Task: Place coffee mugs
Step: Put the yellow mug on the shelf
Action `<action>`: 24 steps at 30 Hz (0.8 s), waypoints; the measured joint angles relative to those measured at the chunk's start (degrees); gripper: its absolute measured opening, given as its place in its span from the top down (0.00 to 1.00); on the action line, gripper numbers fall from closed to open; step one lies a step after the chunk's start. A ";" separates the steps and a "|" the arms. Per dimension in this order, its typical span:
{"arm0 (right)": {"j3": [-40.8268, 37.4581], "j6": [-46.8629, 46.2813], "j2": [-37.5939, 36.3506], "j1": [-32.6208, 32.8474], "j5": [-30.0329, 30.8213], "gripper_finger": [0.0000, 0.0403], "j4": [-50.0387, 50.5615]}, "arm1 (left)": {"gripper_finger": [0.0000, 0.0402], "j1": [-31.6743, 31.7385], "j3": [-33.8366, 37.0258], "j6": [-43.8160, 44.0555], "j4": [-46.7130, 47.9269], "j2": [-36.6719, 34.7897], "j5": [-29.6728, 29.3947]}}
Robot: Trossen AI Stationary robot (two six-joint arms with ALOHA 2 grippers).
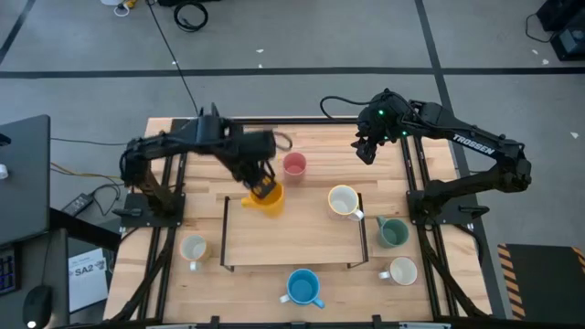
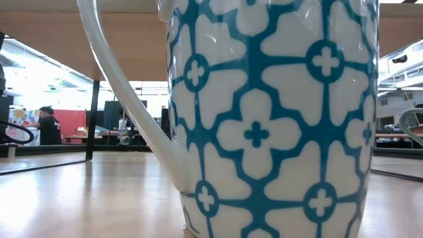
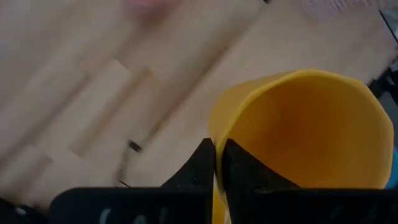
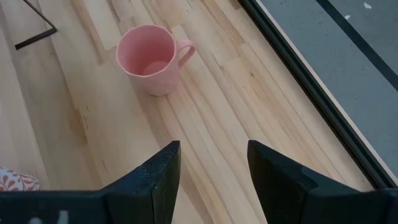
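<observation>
The orange mug (image 1: 265, 197) hangs at the rack's (image 1: 226, 233) far-left corner, its rim pinched in the left gripper's (image 1: 263, 187) jaws. Lower it level before releasing. The right gripper (image 4: 211, 174), jaws spread, waits near the pink mug (image 4: 149, 59).

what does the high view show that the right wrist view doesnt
Only the high view: the left gripper shut on the rim of the orange mug, plus the blue mug, the dark green mug and several white mugs around a raised wooden shelf.

Only the right wrist view: a close look at the right gripper, open and empty above bare wood.

Both: the pink mug, upright on the wooden table.
</observation>
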State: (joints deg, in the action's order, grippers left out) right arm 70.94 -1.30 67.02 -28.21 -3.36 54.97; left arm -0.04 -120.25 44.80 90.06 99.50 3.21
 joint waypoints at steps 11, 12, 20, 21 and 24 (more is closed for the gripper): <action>-0.01 0.00 -0.01 0.00 0.01 0.52 0.00 | 0.95 -17.11 0.00 23.17 0.00 0.00 -7.41; -0.01 0.00 -0.01 0.01 0.00 0.52 0.00 | 0.95 -18.23 0.19 25.01 -0.10 0.00 -8.36; -0.01 0.00 -0.02 0.01 0.00 0.52 -0.01 | 0.95 -23.20 7.32 32.28 -0.04 0.00 -7.38; -0.01 0.00 0.00 -0.01 0.02 0.52 -0.01 | 0.95 -23.41 8.20 32.32 -0.08 0.00 -7.16; -0.01 0.00 -0.01 -0.01 0.02 0.52 0.00 | 0.95 -23.64 10.36 32.58 0.01 0.00 -7.24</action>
State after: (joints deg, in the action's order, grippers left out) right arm 70.94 -1.30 67.01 -28.23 -3.34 54.98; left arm -23.68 -109.88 77.39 90.07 99.50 -4.02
